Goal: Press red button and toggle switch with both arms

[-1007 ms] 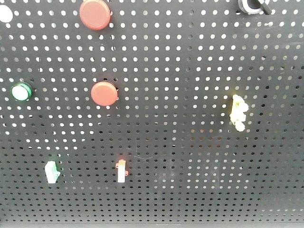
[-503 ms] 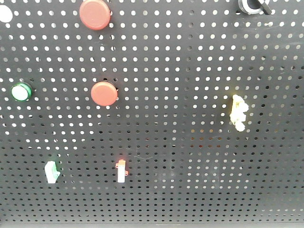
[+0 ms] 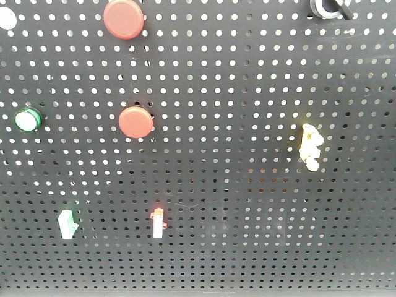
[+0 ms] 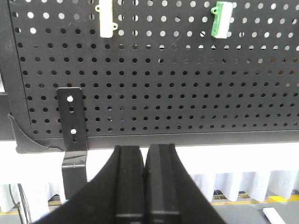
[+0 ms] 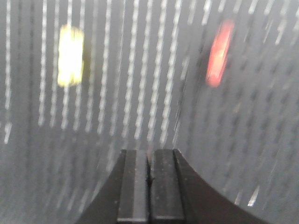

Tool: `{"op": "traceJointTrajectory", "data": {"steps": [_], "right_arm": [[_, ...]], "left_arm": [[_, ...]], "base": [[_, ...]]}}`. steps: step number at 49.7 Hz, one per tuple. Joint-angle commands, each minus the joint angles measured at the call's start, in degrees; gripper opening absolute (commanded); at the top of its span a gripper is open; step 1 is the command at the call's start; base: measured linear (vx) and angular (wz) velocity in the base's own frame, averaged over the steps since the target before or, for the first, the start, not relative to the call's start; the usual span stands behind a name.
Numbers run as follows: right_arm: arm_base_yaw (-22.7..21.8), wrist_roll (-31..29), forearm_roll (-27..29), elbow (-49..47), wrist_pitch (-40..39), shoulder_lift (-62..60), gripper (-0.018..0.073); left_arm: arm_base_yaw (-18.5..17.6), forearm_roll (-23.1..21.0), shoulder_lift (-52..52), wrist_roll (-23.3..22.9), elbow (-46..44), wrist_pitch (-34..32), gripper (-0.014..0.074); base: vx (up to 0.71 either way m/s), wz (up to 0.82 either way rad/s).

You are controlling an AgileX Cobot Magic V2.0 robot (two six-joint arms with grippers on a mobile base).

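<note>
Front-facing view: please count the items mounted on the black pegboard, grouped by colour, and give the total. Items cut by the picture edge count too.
Red buttons: 2
Green button: 1
Green switch: 1
Red-and-white switch: 1
Yellow switch: 1
White item, cut off: 1
Black-and-white item, cut off: 1
Total: 8

Buttons [image 3: 136, 122] above switches [image 3: 159, 223]
</note>
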Motion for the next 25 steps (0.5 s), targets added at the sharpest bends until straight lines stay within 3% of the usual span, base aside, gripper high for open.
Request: {"op": "traceJointTrajectory", "data": {"steps": [1,3,7,16,25], "right_arm": [[-2.0,12.3,-9.5,2.9,-0.9,-2.4,-0.0003],[-3.4,17.8,-12.4,5.2,0.0,-4.2,-0.0003],[-6.6,21.6,-14.1,9.0,1.5,-8.4,-0.0003],[-11.9,20.6,-13.3,14.1,5.0,-17.5,-0.0003],[-12.4,20.5,-13.2,13.9,8.6,-16.8,-0.0003]], "left_arm": [[-0.1,0.0,-0.4,-0.3,2.0,-4.1,0.0002],[-0.1,0.0,-0.4,-0.3,2.0,-4.1,0.0002],[-0.1,0.0,-0.4,-0.3,2.0,-4.1,0.0002],[-0.1,0.0,-0.3,-0.3,2.0,-4.2,0.0002],[-0.1,0.0,-0.3,-0.3,1.9,-4.1,0.0002]], "base": [[0.00,0.00],[0.00,0.00],[0.00,0.00],[0.00,0.00],[0.00,0.00]]}}
